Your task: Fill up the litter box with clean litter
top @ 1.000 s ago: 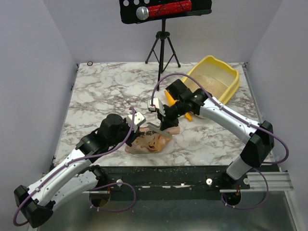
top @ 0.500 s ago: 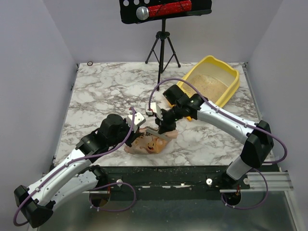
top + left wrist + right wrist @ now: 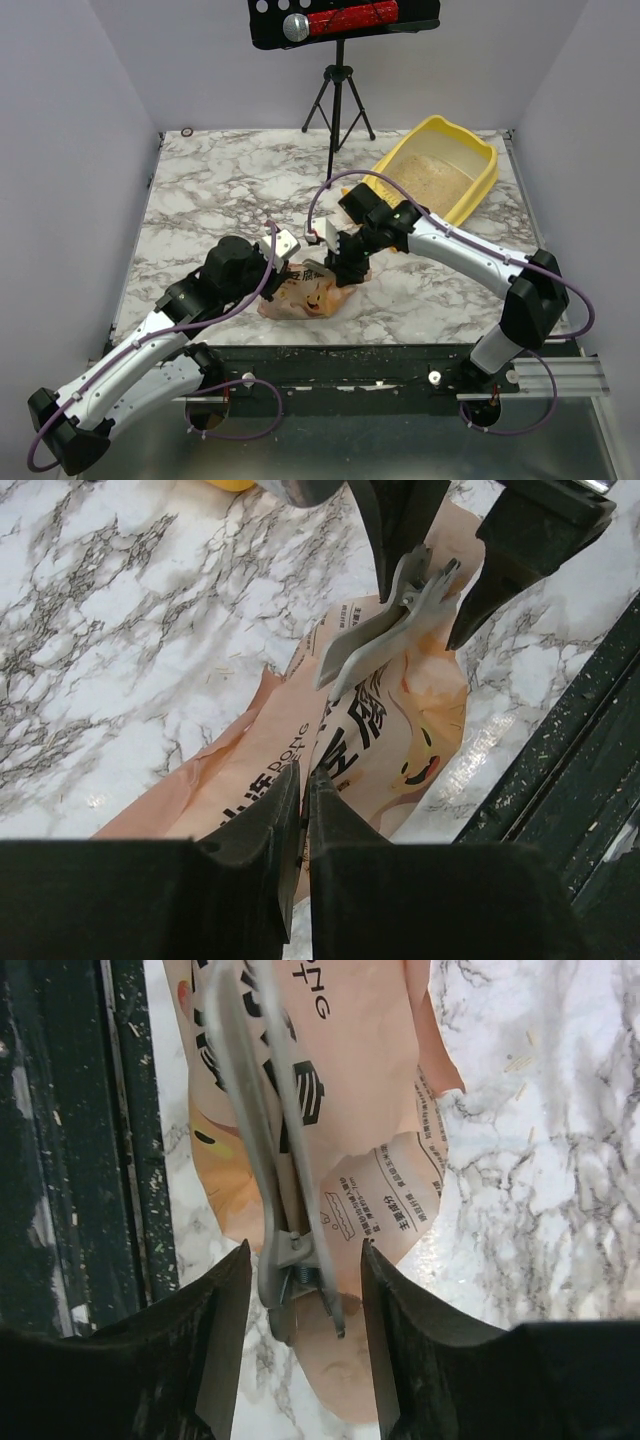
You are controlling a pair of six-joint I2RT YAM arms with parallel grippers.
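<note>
One litter box [image 3: 478, 170] sits at the far right corner of the table [image 3: 220, 190], turned at an angle. It is a yellow tray with rounded corners and a high flared rim. A shallow bed of beige clean litter [image 3: 432, 172] covers its floor, fine and grainy. It stands well apart from where my fingers are.

Marble-patterned white and grey, the table is closed in by pale lilac walls on three sides, with a black metal edge along the near side where my bases are bolted.

One tan paper bag [image 3: 305, 292] with printed text and a cartoon face lies near that front edge. One grey clip [image 3: 275, 1160] is clamped along it. My left gripper [image 3: 305, 772] has its fingers pressed together on the paper bag's edge, pinching it. My right gripper [image 3: 305, 1250] is spread wide with a finger on either side of the clip's handle end, not touching it.

One black tripod [image 3: 338, 95] stands at the back, and one small ring [image 3: 187, 131] lies at the far left corner.
</note>
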